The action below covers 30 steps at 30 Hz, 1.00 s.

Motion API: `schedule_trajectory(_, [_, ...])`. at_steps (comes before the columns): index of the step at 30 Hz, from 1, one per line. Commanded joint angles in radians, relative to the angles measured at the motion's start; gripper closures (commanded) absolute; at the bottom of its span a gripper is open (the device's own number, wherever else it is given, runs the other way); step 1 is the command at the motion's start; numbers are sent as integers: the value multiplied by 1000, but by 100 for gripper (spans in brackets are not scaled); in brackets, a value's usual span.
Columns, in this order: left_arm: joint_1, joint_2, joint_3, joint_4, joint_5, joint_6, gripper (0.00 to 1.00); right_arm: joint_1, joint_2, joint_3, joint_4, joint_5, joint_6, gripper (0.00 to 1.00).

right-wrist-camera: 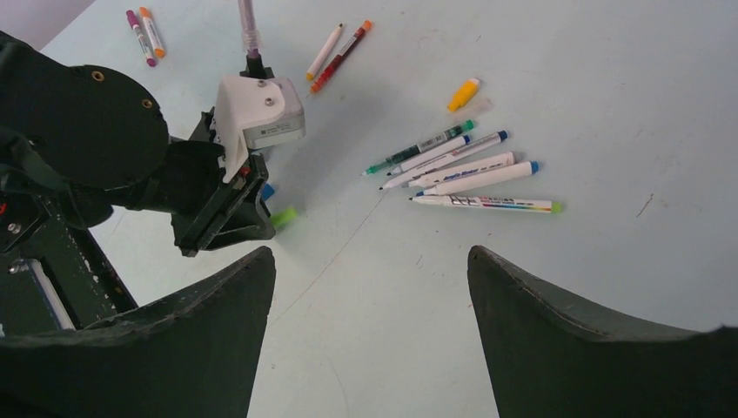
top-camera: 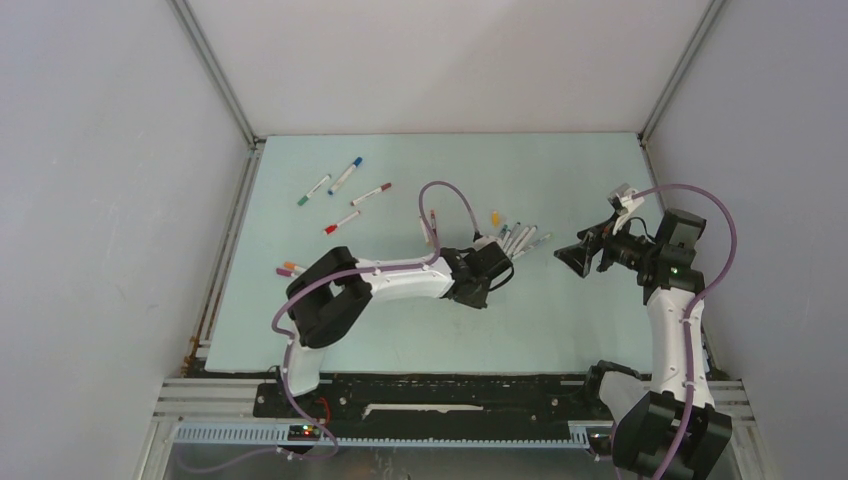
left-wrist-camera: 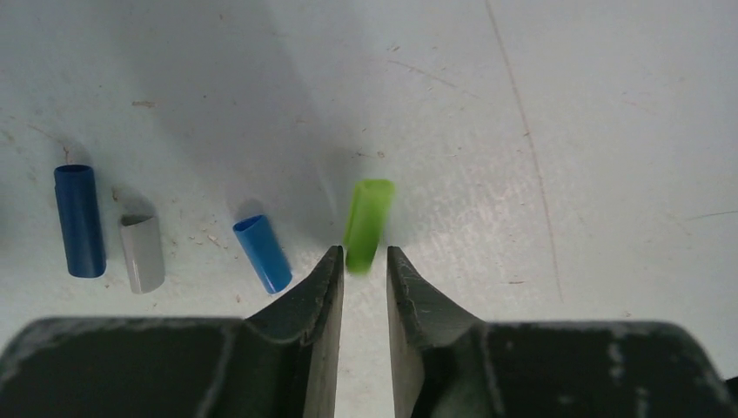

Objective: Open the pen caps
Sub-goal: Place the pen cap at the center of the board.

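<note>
Left claw (left-wrist-camera: 365, 261) stands slightly parted, tips flanking the near end of a green pen cap (left-wrist-camera: 369, 218) falling to the surface (left-wrist-camera: 566, 131) near a blue cap (left-wrist-camera: 262, 252) and a grey cap (left-wrist-camera: 142, 252), probably light, stiff, slick plastic best pinched across its middle, while the right claw (right-wrist-camera: 370, 261) gapes wide, empty.

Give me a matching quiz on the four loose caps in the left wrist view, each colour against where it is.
Things:
1 dark blue cap
2 grey cap
3 light blue cap
4 green cap

Places:
A second from the left
B at the gap of the left end effector
C furthest left
D third from the left

Pairs: 1-C, 2-A, 3-D, 4-B
</note>
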Motion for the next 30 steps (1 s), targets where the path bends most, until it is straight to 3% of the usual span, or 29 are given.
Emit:
schedule_trajectory(1, [-1,11,70,-44,-45,19,72,1,0,12,-3,-27,-17,18])
schedule_trajectory(9, [-1,-42,60,-36,-34,32,67,0,2,13,-12,-32,-32,18])
schedule_trajectory(17, [-1,-212,-37,36,-63,66,63,0,-1,13,-17,-35,-42,17])
schedule_trajectory(24, [-1,-342,-123,85,-176,124,62,-2,-2,13,-22,-38,-52,17])
schedule_trajectory(30, [3,-466,-199,116,-327,187,54,-2,-3,13,-24,-41,-57,17])
